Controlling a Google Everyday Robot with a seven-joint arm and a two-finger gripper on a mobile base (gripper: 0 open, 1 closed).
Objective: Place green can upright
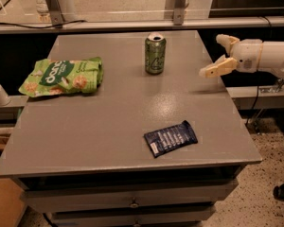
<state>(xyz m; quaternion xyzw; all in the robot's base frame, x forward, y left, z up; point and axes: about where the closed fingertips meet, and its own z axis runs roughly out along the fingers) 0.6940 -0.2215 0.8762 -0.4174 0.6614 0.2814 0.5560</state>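
Observation:
The green can [155,54] stands upright on the grey table [109,126], near the far middle, silver top up. My gripper [217,56] hangs at the table's right edge, well to the right of the can and apart from it. Its two pale fingers [214,69] are spread wide and hold nothing.
A flat green snack bag [61,75] lies at the left side of the table. A dark blue wrapper [171,138] lies near the front right. A rail with metal posts [175,4] runs behind the table. Drawers [132,203] sit under the front edge.

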